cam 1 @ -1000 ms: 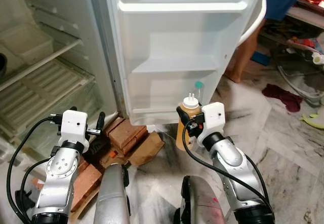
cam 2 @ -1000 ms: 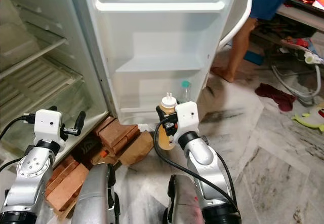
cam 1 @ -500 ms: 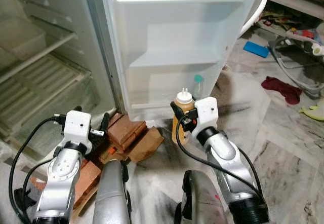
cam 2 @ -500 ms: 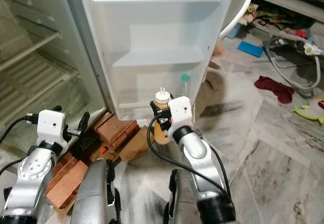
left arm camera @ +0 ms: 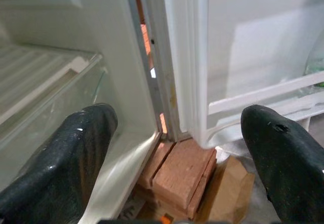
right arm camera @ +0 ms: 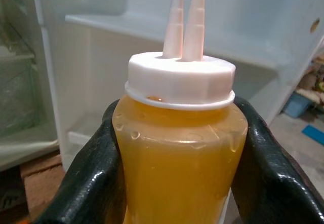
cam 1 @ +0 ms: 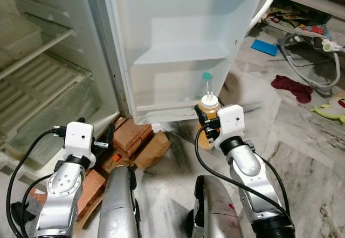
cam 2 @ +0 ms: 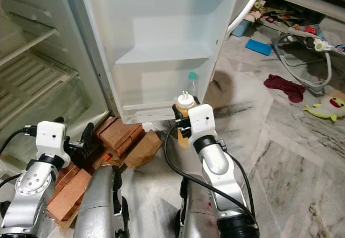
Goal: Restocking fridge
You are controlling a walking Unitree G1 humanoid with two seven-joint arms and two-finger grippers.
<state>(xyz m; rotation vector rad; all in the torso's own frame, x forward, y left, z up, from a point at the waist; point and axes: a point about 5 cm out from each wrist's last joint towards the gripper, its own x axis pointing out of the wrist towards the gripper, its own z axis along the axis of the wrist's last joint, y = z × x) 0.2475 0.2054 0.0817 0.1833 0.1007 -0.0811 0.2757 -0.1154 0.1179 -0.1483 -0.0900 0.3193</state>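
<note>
An orange sauce bottle (cam 1: 207,115) with a white twin-nozzle cap stands upright in my right gripper (cam 1: 207,127), which is shut on its body (right arm camera: 179,153). It is held just in front of the bottom shelf (cam 1: 161,107) of the open fridge door. On that shelf stands a clear bottle with a teal cap (cam 1: 205,85). My left gripper (cam 1: 106,139) is low at the left, open and holding nothing (left arm camera: 177,158), and faces the gap between the fridge body and the door. The fridge interior (cam 1: 38,82) with its white racks lies at the left.
Red bricks (cam 1: 132,137) and a piece of cardboard (cam 1: 156,146) lie under the fridge's front edge. On the marble floor to the right are a red cloth (cam 1: 291,86), a blue flat thing (cam 1: 264,47), hoses (cam 1: 310,65) and a yellow toy (cam 1: 334,109).
The camera has shifted and tilted down. The right gripper still holds the sauce bottle, now closer to the door's bottom shelf. The person's leg behind the door is gone from sight.
</note>
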